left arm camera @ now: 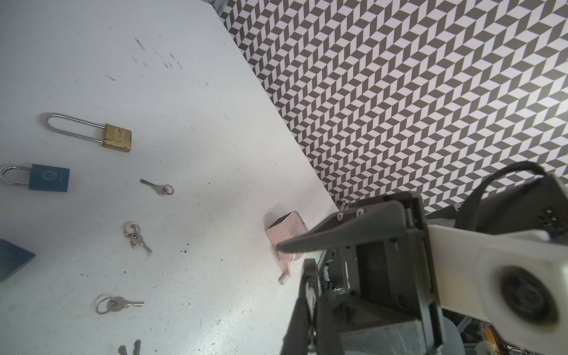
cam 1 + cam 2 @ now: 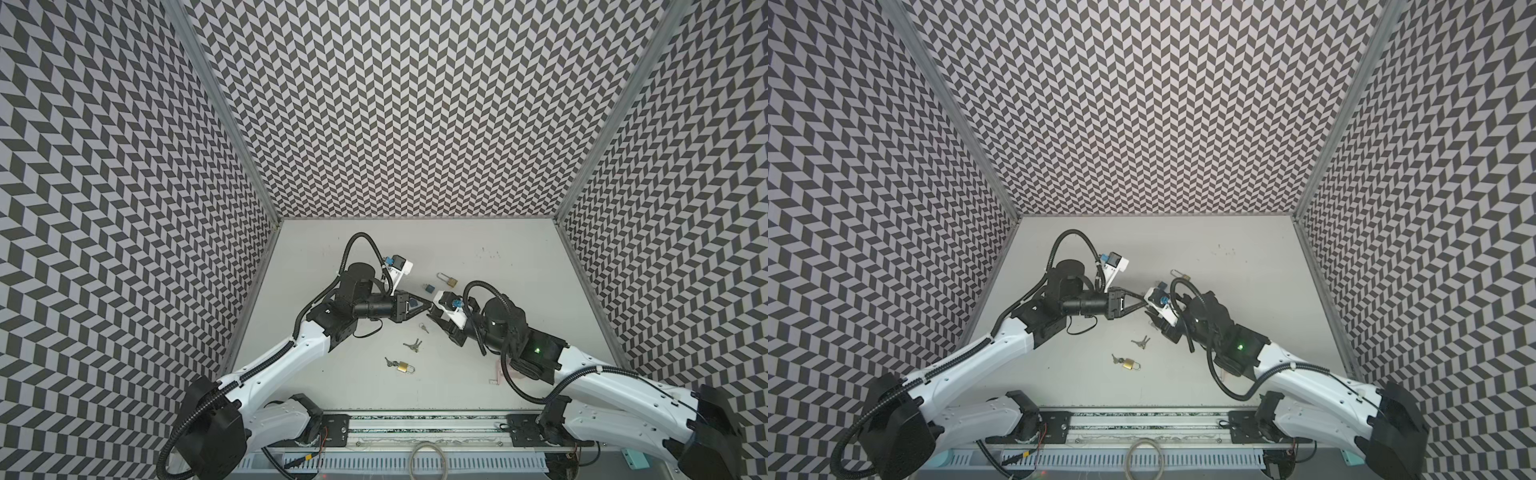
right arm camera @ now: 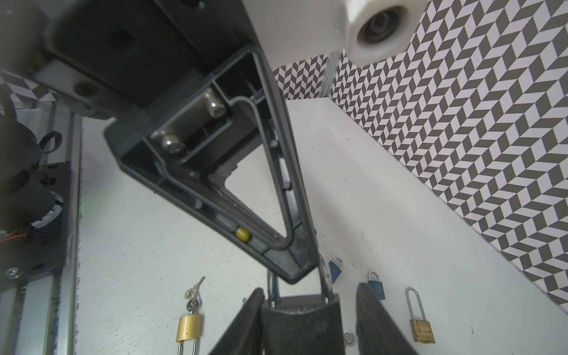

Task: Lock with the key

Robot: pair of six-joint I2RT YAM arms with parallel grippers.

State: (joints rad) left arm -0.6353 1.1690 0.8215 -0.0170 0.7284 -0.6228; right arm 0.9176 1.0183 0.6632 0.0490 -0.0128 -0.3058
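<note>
In the right wrist view a dark padlock (image 3: 302,319) hangs by its steel shackle (image 3: 323,278). My left gripper (image 1: 309,266) is shut on that shackle, its fingers (image 3: 295,264) pinched together just above the lock body. My right gripper (image 3: 310,289) stands open around the body: one finger touches its side, the other is a gap away. In both top views the two grippers (image 2: 430,307) (image 2: 1146,305) meet tip to tip over the middle of the table. Loose keys (image 2: 412,345) (image 1: 136,238) lie on the table. Neither gripper holds a key.
A brass long-shackle padlock (image 2: 449,281) and a blue padlock (image 2: 428,287) lie behind the grippers. A small brass padlock with keys (image 2: 402,366) lies nearer the front. A pink object (image 1: 287,230) sits by the right arm. Patterned walls enclose the table (image 2: 519,270).
</note>
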